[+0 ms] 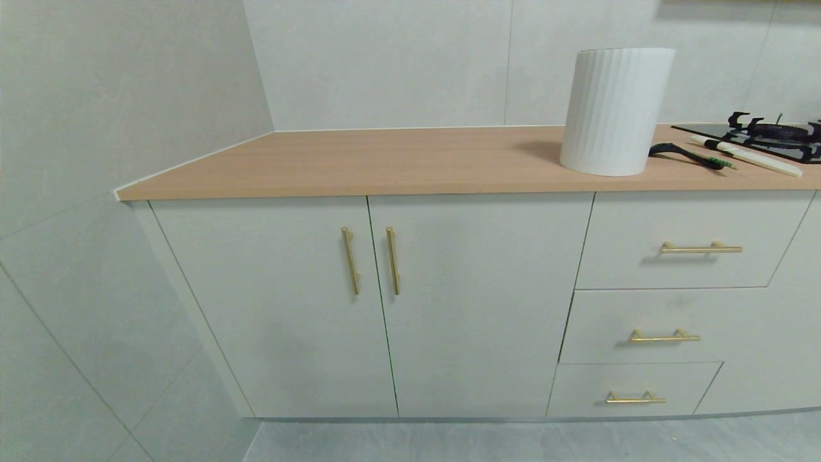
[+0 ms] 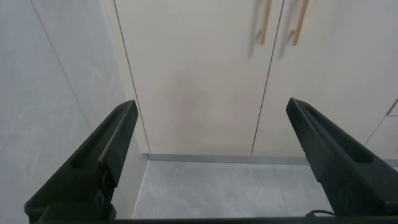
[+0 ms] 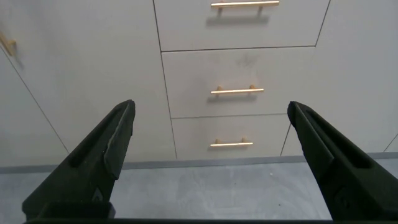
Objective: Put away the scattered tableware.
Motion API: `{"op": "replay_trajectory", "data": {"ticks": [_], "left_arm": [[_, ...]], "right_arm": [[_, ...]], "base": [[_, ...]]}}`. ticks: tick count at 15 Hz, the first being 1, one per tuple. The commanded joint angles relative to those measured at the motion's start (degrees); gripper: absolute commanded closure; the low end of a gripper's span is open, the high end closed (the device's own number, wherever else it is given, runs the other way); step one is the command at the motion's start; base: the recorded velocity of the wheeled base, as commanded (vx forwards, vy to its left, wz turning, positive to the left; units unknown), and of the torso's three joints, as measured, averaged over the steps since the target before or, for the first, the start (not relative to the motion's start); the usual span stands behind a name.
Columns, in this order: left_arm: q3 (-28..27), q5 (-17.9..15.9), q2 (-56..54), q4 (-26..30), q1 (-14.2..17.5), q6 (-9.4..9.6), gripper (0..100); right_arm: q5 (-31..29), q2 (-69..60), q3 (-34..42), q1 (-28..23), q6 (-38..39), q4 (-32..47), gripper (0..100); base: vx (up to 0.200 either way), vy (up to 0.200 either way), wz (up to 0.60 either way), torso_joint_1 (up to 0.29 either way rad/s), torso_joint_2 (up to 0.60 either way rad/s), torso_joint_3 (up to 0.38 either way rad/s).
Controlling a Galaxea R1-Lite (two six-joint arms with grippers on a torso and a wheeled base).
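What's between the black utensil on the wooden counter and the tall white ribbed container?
Nothing visible. The black utensil lies on bare wooden counter right beside the white ribbed container; the long white utensil lies on its other side, toward the black stove grate.

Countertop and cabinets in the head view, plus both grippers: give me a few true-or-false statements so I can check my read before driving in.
1. The white ribbed container stands upright on the countertop. True.
2. The black utensil lies left of the container. False: it lies on the right, toward the stove.
3. All three drawers are shut. True.
4. The left gripper is shut on a spoon. False: it is open and empty, facing the cabinet doors.
5. The right gripper is open and empty. True.
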Motion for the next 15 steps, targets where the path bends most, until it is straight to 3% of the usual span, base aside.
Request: {"op": "replay_trajectory", "data": {"ticks": [1, 15], "left_arm": [[0.0, 0.0, 0.0, 0.0, 0.0, -0.02, 0], [0.0, 0.0, 0.0, 0.0, 0.0, -0.20, 0]], "right_arm": [[0.0, 0.1, 0.0, 0.0, 0.0, -0.1, 0], [0.0, 0.1, 0.0, 0.0, 0.0, 0.0, 0]], "base": [[0.000, -0.200, 0.00, 0.007, 0.00, -0.002], [0.000, -0.200, 0.00, 0.003, 0.00, 0.003]]}}
